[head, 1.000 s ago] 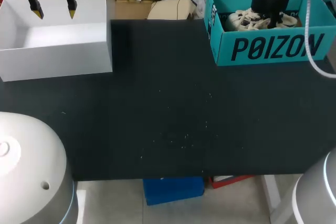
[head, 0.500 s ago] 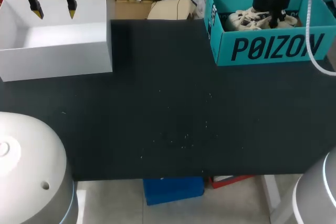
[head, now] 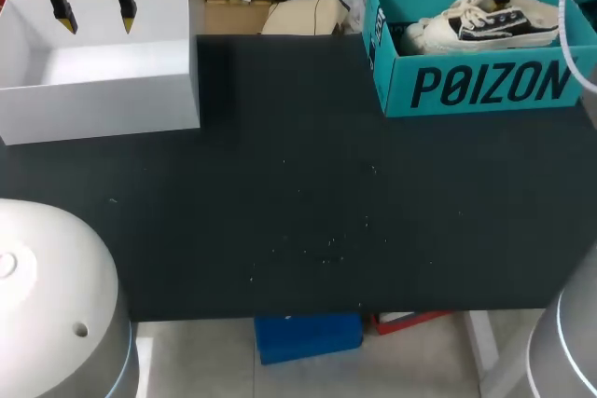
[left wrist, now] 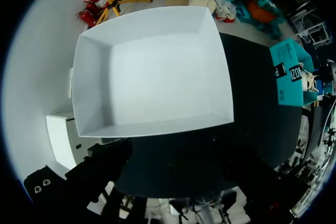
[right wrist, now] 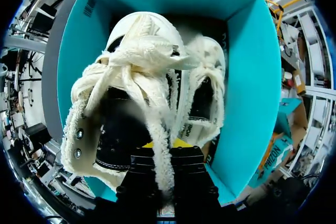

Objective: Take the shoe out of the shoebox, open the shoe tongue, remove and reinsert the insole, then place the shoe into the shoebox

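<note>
Surface (head: 308, 202): both boxes were set along its far edge, judged so that insole work could be done nearer.
Left end effector (head: 95, 18): held spread and empty above the white box (head: 103, 118), well apart from the lift.
Right end effector (right wrist: 168, 145): pinched on the fleecy collar, judged a firm rim for carrying.
Shoe (head: 485, 23): hung tilted, heel raised, at the rim of the shoebox (head: 485, 86). A second shoe (right wrist: 207, 93) was seen inside.

The shoebox (head: 392, 90) is teal, the shoe (head: 485, 25) cream and black, the table (head: 326, 212) black.
</note>
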Controlling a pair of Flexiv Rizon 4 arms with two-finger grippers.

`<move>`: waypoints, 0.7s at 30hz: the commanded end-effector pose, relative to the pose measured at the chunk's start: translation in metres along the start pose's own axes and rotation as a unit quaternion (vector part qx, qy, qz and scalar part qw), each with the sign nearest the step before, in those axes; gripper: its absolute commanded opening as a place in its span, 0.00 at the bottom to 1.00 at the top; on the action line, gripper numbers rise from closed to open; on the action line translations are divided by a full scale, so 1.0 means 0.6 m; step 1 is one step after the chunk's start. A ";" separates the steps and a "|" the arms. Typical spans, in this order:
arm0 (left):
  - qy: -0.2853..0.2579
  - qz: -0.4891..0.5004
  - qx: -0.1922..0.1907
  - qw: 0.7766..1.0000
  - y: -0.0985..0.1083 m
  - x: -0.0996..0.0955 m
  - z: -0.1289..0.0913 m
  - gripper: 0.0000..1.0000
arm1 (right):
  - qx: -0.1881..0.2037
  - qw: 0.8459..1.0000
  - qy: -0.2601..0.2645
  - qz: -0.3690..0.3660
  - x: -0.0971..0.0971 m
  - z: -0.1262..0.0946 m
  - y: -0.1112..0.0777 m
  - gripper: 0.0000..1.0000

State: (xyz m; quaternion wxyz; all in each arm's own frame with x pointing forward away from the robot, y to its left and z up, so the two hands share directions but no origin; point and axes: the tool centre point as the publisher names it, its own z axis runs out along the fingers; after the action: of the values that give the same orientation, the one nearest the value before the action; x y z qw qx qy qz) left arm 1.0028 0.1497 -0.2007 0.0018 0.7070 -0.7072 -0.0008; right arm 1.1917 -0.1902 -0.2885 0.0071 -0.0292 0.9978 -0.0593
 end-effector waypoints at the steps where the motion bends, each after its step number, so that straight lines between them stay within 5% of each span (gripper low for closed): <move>1: 0.000 0.000 -0.001 1.000 0.000 0.000 -0.001 1.00 | 0.006 1.000 -0.009 0.008 0.022 -0.139 0.003 0.00; 11: 0.000 0.000 -0.001 1.000 0.000 0.000 -0.001 1.00 | 0.040 0.998 -0.021 0.040 0.110 -0.275 0.057 0.00; 21: 0.000 0.000 -0.001 1.000 0.000 0.000 -0.001 1.00 | 0.023 0.997 -0.027 0.064 0.262 -0.334 0.214 0.00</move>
State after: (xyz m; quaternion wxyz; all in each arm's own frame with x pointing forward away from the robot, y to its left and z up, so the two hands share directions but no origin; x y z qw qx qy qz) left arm 1.0028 0.1496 -0.2007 0.0018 0.7070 -0.7072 -0.0009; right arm 1.0969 -0.0752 -0.1403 -0.0151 0.0352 0.9971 -0.0663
